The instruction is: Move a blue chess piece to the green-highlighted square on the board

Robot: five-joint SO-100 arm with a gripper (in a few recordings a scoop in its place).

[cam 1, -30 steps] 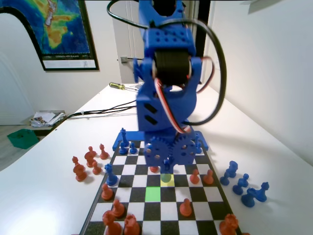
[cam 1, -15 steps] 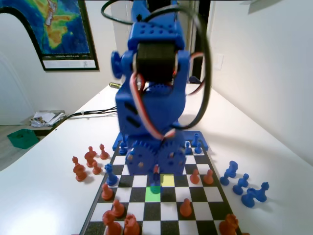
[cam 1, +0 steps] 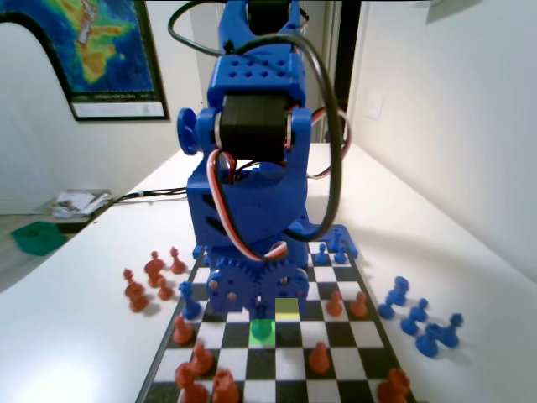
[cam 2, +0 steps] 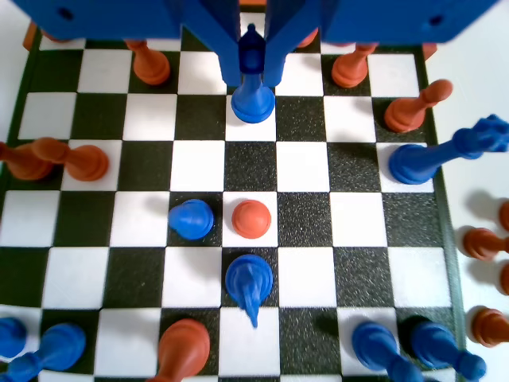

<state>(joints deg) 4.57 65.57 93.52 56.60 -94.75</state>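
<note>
Blue chess piece [cam 2: 253, 94] in pincer [cam 2: 253, 68] (mid-board, neighbouring squares free).

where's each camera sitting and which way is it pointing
Fixed view: stands well above the board's end opposite the blue arm, looking along the board at it; the arm's body and geared hand over the green square show.
Wrist view: rides on the arm's wrist, looking steeply down on the board; the hand's two jaws hang from the top edge, closed on a blue bishop.
Shared: the board, the hand, red and blue pieces.
</note>
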